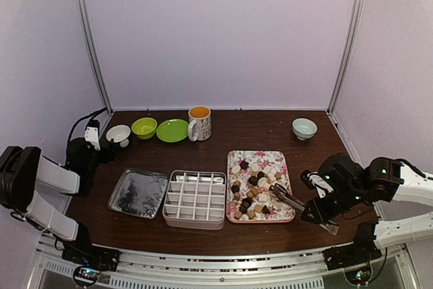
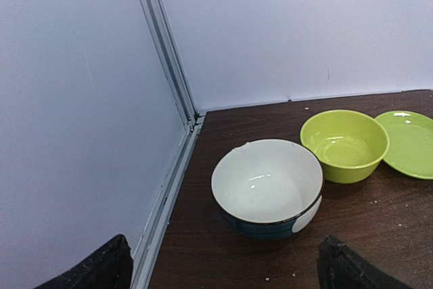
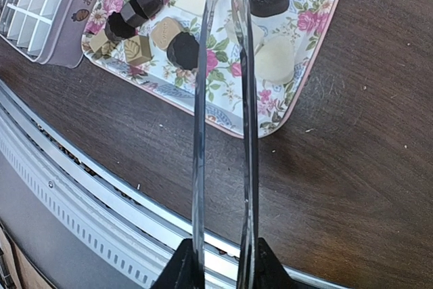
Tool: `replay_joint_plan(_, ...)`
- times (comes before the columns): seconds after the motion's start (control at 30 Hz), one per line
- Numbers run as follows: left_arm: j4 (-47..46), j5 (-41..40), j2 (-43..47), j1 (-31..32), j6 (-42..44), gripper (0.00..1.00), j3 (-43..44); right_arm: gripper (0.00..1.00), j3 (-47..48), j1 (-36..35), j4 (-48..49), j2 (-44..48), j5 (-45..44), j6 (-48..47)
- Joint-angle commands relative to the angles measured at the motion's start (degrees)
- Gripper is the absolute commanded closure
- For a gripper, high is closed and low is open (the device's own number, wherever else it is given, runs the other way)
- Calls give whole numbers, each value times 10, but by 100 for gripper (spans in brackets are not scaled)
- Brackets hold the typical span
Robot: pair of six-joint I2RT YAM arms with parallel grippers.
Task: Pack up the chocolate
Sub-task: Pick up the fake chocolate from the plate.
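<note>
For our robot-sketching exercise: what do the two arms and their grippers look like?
The left arm and right arm have white tubular links between bulky black joints. A black cable loops by the left gripper, partly white; the right gripper is black. Their fingertips look matte black.

left arm (image 1: 51, 175), left of divided box (image 1: 195, 199): black joints, pale grey-white links, black cable | right arm (image 1: 352, 179), right of box: black housings, white links, small green lights | left gripper (image 2: 224, 241): matte black fingers (image 2: 101, 269)
</note>
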State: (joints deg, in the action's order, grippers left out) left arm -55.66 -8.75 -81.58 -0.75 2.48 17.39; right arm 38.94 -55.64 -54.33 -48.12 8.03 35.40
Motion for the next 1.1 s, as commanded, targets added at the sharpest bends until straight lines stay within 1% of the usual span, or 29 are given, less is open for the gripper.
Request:
replay_joint_plan(0.0,-30,-1,-1,-3,-4,2,12,73,4,-6,-25,6,0,7)
replay_joint_plan(0.23,-30,-1,-1,-4,-4,2,12,71,16,-10,-73,-20,1,8)
replay_joint_plan(0.5,-30,-1,-1,-4,-4,2,12,68,36,-16,-81,-20,3,4)
replay_joint_plan(0.67,-30,-1,-1,-4,-4,2,12,63,40,-18,-89,-22,22,-1)
replay_joint_plan(1.07,-30,-1,-1,-4,-4,2,12,60,51,-23,-125,-54,-20,-10)
